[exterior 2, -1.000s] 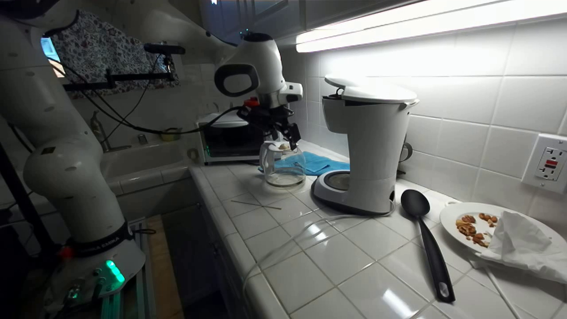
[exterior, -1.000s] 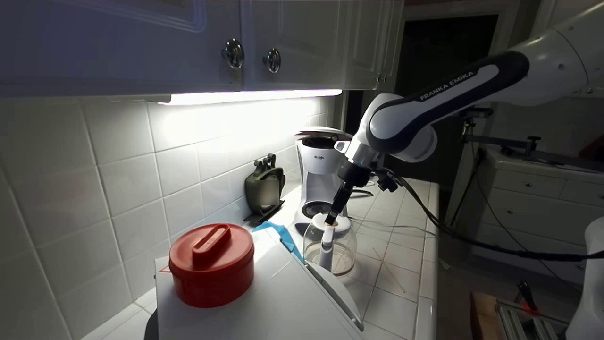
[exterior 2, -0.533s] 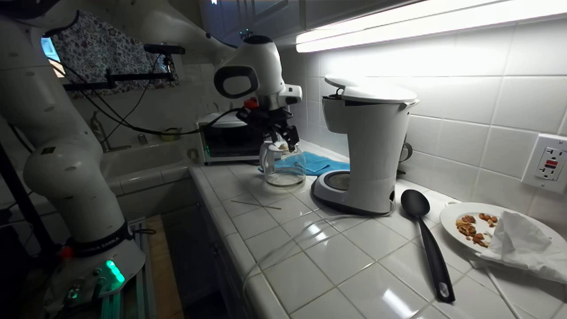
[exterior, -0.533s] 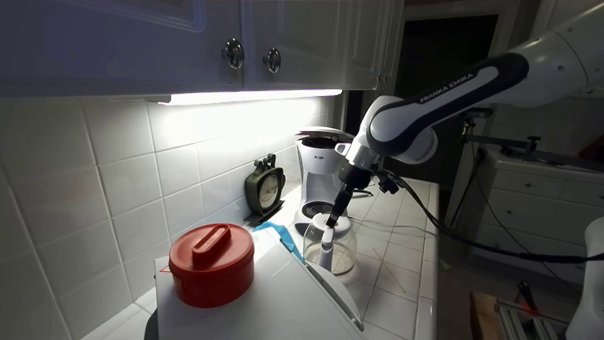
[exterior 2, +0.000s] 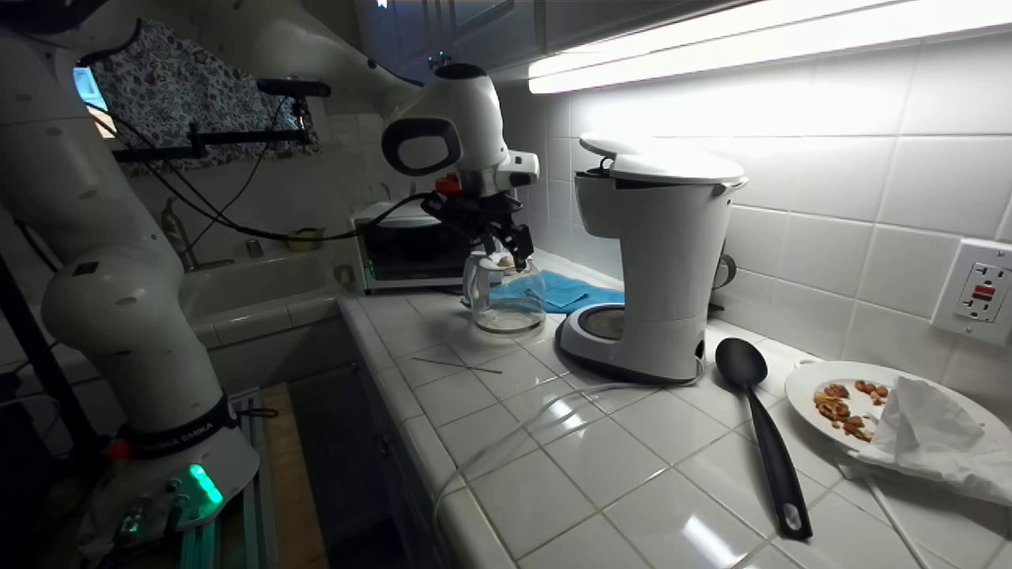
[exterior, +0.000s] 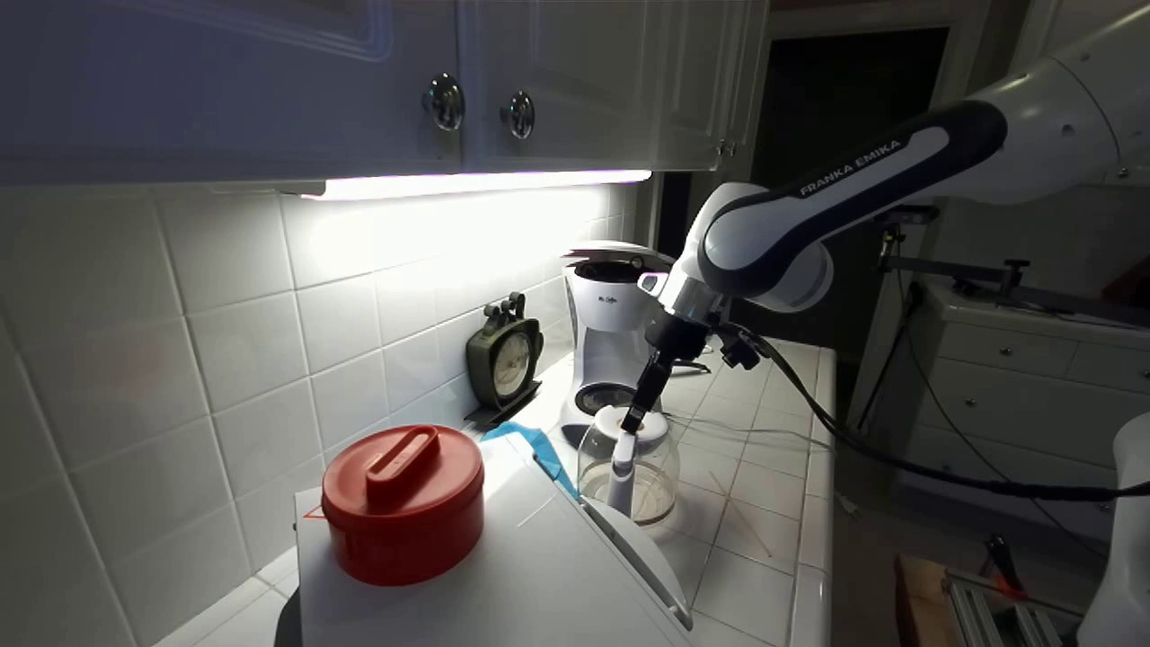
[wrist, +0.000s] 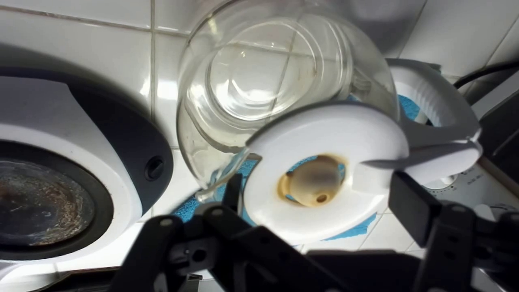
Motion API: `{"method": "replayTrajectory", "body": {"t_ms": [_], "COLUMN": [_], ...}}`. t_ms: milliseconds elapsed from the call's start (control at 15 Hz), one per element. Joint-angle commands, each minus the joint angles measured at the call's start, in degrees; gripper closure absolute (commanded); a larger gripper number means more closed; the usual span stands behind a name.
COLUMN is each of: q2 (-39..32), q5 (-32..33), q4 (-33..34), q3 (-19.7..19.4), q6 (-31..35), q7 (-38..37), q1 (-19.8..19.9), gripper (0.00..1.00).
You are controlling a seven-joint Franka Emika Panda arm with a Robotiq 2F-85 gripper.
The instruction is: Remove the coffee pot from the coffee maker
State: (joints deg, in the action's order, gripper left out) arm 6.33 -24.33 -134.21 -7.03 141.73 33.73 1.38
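The coffee pot, a clear-glass carafe with a white lid and handle, stands upright on the tiled counter in both exterior views [exterior: 660,472] [exterior 2: 510,307] and the wrist view [wrist: 259,73]. The white coffee maker [exterior: 611,301] [exterior 2: 664,276] stands beside it, apart from it; its warming plate is bare, and its base [wrist: 129,170] shows in the wrist view. My gripper [exterior: 633,418] [exterior 2: 508,254] points down at the pot's top. In the wrist view my gripper [wrist: 322,198] has its fingers wide apart, one by the spout, the other by the handle, with the lid between. Whether they touch it is unclear.
A blue cloth [exterior 2: 565,288] lies behind the pot. A white oven [exterior: 539,575] with a red lidded container [exterior: 404,503] stands close by. A thin stick [exterior 2: 456,365] and a cord [exterior 2: 545,407] cross the counter. A spoon [exterior 2: 767,442] and plate [exterior 2: 798,395] lie beyond the coffee maker.
My arm has lowered very slightly at the pot's top between one second and half a second ago. Since then nothing visibly moves. The pot and coffee maker have not moved.
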Motion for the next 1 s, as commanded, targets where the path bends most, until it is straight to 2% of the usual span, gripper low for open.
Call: {"method": "replayTrajectory", "body": {"t_ms": [0,333,933], "q2": [0.5,0.6,1.0], "q5": [0.5,0.4,0.0], "q4": [-0.5,-0.3,-0.1], "q3": [0.1,0.1,-0.1], "q6": [0.5,0.4,0.4], "q7": [-1.0,-1.0,-1.1], "q1": [0.1,0.0,0.1], "gripper": [0.11,0.18,0.21]}}
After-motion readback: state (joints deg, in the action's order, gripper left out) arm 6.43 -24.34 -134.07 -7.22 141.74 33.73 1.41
